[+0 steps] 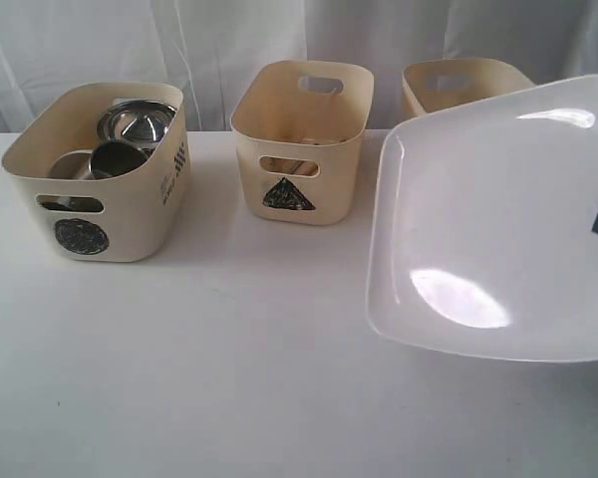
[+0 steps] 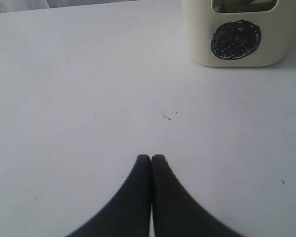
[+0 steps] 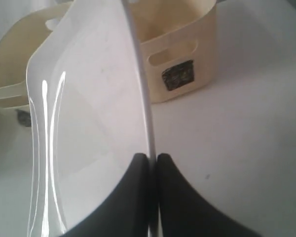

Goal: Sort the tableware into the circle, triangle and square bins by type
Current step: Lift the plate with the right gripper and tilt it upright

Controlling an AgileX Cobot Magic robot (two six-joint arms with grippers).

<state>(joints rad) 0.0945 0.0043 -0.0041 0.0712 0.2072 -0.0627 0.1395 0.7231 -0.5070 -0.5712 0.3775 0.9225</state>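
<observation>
- Right gripper (image 3: 153, 157): jaws pinched on plate (image 1: 488, 219) rim; plate tilted, apparently clear of table (image 1: 229, 378).
- Square bin (image 3: 187, 54) lies just beyond the plate's far edge; right arm nearer.
- Left gripper (image 2: 151, 158): closed, empty, near circle bin (image 2: 234, 34).
- Plate hides most of square bin in exterior view; contents unseen.

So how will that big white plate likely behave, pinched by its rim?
The plate looks stiff: held by one edge, it shows no sag. Its glossy surface suggests it could slip between the right jaws. Wide and gripped at the rim, it may tilt.
</observation>
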